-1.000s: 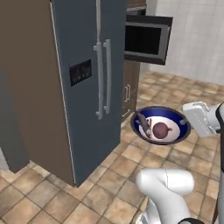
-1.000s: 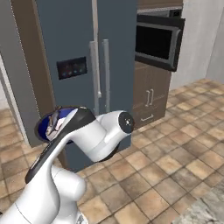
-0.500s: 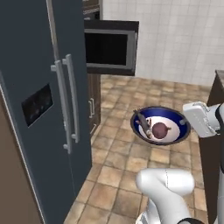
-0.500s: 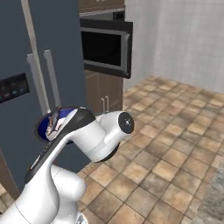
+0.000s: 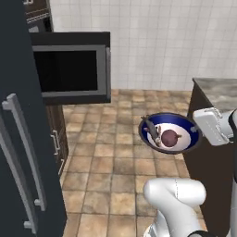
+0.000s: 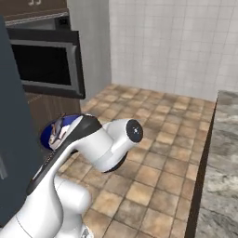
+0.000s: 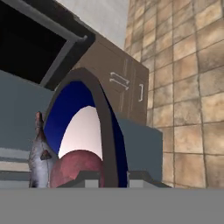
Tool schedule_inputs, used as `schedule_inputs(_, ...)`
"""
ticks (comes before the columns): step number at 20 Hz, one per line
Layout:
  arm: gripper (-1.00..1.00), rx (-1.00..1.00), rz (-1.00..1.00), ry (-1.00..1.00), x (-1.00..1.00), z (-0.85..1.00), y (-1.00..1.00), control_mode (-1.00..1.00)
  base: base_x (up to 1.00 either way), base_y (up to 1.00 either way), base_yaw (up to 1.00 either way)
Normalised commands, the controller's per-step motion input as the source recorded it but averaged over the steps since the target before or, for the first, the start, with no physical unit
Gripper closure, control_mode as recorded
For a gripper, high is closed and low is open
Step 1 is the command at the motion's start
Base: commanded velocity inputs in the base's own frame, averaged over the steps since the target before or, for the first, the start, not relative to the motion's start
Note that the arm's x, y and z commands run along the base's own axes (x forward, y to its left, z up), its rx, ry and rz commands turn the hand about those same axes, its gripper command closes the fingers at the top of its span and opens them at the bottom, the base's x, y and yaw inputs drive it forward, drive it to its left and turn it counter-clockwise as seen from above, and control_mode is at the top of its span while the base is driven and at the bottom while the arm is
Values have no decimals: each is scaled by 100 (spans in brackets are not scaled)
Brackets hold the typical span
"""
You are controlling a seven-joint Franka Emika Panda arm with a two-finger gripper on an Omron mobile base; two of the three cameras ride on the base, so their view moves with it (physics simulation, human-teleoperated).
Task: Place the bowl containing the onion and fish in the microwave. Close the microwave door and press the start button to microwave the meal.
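- Gripper (image 7: pixel 107 177): finger tips stand low in the hand view, one on each side of the bowl's rim, nearly closed and clamped on it.
- Bowl (image 5: pixel 170 133): dark blue outside, white inside, carried in the air above the tiled floor (image 5: pixel 115 152), right of centre in the left base view; it shows as a blue edge at centre left of the right base view, behind the white arm (image 6: pixel 111 144).
- Onion (image 5: pixel 169 137): reddish-brown ball resting in the middle of the bowl's white interior.
- Fish (image 5: pixel 153 131): slim and grey, lying at the bowl's left side, just beside the onion, one end reaching over the rim.
- Microwave door (image 5: pixel 74 69): swung open, dark window facing the camera, upper left of the left base view; the cavity behind it cannot be made out.
- Fridge door (image 5: pixel 23 176): dark blue-grey panel with bar handles along the left edge, lower left of the left base view.
- Counter (image 6: pixel 223 158): grey stone top at the right edge of the right base view.
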Motion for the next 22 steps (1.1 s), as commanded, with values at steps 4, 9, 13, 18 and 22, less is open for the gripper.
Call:
schedule_inputs(4, 100, 0, 0, 0, 0, 0, 0, 100, 100, 0, -38)
schedule_inputs(9, 100, 0, 0, 0, 0, 0, 0, 100, 100, 0, -22)
schedule_inputs(13, 100, 0, 0, 0, 0, 0, 0, 100, 100, 0, 3)
schedule_inputs(18, 100, 0, 0, 0, 0, 0, 0, 100, 100, -1, 44)
schedule_inputs(22, 100, 0, 0, 0, 0, 0, 0, 100, 100, -4, 69)
